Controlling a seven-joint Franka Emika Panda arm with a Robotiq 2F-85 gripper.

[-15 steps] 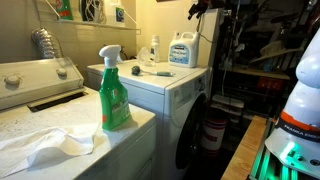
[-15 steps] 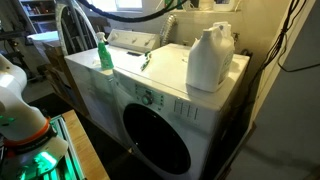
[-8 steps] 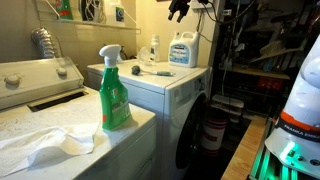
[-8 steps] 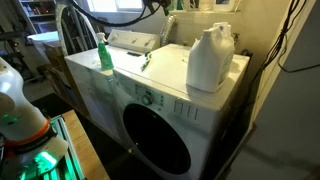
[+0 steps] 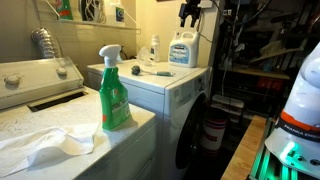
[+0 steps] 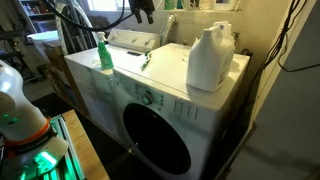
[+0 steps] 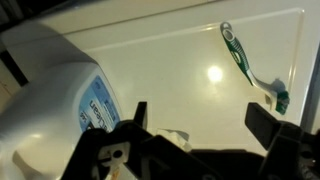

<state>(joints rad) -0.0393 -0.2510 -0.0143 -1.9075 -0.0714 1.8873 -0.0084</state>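
The white machine top (image 7: pixel 170 45) lies mostly bare in the wrist view, its raised rim running along 12 o'clock and down the 3 o'clock side. A green dish brush lies near that rim, at 1 o'clock from the gripper (image 7: pixel 200 125). The detergent jug (image 7: pixel 50 100) fills the 9 o'clock side, just beside one finger. Open surface stretches between jug and dish brush. The jaws stand wide apart, holding and touching nothing. In an exterior view the gripper (image 5: pixel 188 12) hangs in the air above the jug (image 5: pixel 182 50), clear of it. A green spray bottle (image 5: pixel 113 90) stands well apart on the neighbouring washer (image 5: pixel 30 118).
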